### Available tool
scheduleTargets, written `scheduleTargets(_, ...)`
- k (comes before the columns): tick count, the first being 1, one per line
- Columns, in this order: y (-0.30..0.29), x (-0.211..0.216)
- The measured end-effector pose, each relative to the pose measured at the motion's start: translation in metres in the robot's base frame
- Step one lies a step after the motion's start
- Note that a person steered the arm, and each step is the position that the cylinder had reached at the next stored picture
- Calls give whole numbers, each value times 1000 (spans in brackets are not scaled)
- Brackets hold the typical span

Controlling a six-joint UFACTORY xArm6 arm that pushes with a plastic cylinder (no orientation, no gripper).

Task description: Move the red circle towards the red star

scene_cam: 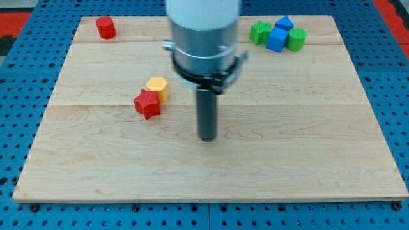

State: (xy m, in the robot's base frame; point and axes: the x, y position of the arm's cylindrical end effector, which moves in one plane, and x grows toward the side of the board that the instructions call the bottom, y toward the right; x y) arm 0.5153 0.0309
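The red circle (105,27) stands near the board's top left corner. The red star (147,104) lies left of the middle, touching a yellow hexagon (158,87) just above and to its right. My tip (207,137) rests on the board near the centre, to the right of the red star and a little lower, well apart from it. The red circle is far up and to the left of my tip.
At the view's top right a cluster sits together: a green star (259,32), a blue cube (278,39), a blue block (284,23) behind it and a green cylinder (296,39). The wooden board (307,147) lies on a blue pegboard.
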Motion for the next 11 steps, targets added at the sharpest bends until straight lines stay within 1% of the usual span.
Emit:
scheduleTargets(1,38,-39)
scheduleTargets(2,-6,-63)
scheduleTargets(3,-86,-58)
scheduleTargets(4,-75,-64)
scheduleTargets(5,-27,-135)
scheduleTargets(6,-53,-223)
scheduleTargets(7,-134,-272)
scheduleTargets(8,-208,-307)
scheduleTargets(9,-251,-323)
scheduleTargets(10,-239,-288)
scheduleTargets(11,-198,-240)
